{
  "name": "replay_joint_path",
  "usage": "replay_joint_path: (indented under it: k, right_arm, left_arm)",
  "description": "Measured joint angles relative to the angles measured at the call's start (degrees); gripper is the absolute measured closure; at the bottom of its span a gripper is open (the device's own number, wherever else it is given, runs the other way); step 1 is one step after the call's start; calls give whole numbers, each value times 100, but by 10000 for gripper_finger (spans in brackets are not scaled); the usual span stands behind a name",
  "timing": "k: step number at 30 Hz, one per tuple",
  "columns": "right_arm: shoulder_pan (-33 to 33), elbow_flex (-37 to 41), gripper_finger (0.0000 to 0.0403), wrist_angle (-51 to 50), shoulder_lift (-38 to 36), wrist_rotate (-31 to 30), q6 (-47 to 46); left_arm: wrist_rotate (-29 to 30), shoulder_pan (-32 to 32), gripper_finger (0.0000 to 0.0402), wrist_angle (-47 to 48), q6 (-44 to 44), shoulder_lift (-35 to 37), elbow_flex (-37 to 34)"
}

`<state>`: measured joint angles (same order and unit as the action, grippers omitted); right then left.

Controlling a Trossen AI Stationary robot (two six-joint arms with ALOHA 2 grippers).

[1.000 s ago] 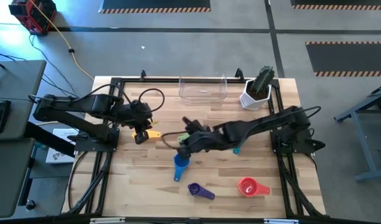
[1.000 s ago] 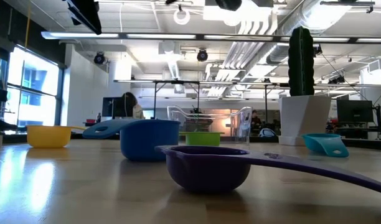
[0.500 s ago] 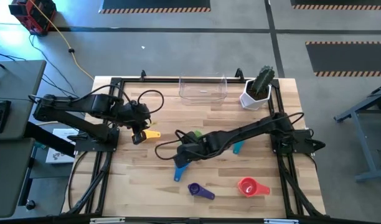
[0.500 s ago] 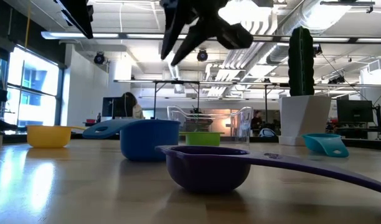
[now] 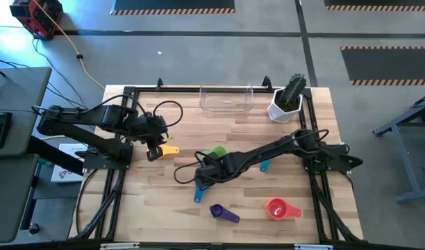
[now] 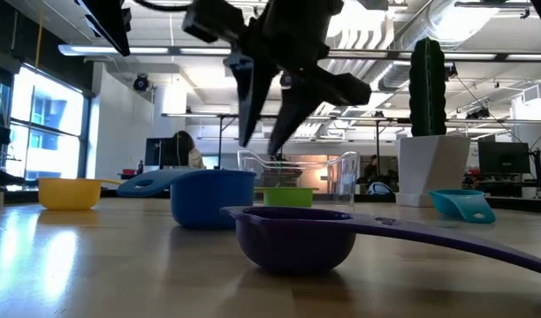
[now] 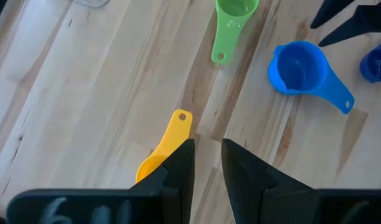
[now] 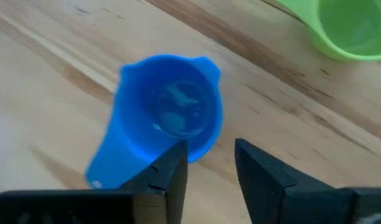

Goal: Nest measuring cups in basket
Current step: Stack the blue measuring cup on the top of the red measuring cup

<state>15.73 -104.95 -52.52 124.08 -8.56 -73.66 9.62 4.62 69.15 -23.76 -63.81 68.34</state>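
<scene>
A wooden table is being viewed from overhead, at table height and from each arm's wrist. Nearest the front edge, a purple cup (image 5: pixel 217 210) and a red cup (image 5: pixel 276 207) are lying well apart on the pale, grained table (image 5: pixel 150 201). Both are small round plastic scoops with short flat handles.

Just beyond them, the right claw (image 5: pixel 203 175) is hanging over the blue cup (image 5: pixel 201 186) near the middle of the table. Its two dark fingers are standing partly open and are gripping nothing; in its wrist view they are framing the rim of the blue cup, which is sitting upright and smooth-walled with a small pouring lip. The step in hand appears to be picking up this blue cup. The next move likely calls for lowering the fingers astride the rim or handle and closing on it firmly, since the glossy plastic could slip.

A green cup (image 5: pixel 215 152) is lying just beyond the blue one, and a teal cup (image 5: pixel 264 165) is peeking out beside the right arm. To the left, the left claw (image 5: pixel 155 148) is waiting above the yellow cup (image 5: pixel 169 148), fingers narrowly parted, empty.

At the far edge, the basket (image 5: pixel 226 100), a clear low-walled rectangular bin, is sitting with no cups visibly inside. A white pot holding a green cactus (image 5: pixel 290 94) is standing beside it.
</scene>
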Motion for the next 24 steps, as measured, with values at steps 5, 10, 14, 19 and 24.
replay_joint_path:
  k: [5, 10, 14, 19, 24]
  right_arm:
    - [-17, 2, 259, 62, 147, -116, -5]
    - [-75, 7, 254, 135, 350, 26, -84]
    - [-124, 13, 254, 153, 430, 225, -138]
    - [-127, 13, 295, 153, 430, 239, -138]
    - [-146, 13, 382, 154, 430, 266, -118]
  left_arm:
    - [5, 0, 330, 4, 42, 0, 0]
    - [21, 0, 330, 3, 42, 0, 0]
    - [23, 0, 330, 3, 55, 0, 0]
    - [25, 0, 330, 2, 97, 0, 0]
    - [25, 0, 330, 4, 99, 0, 0]
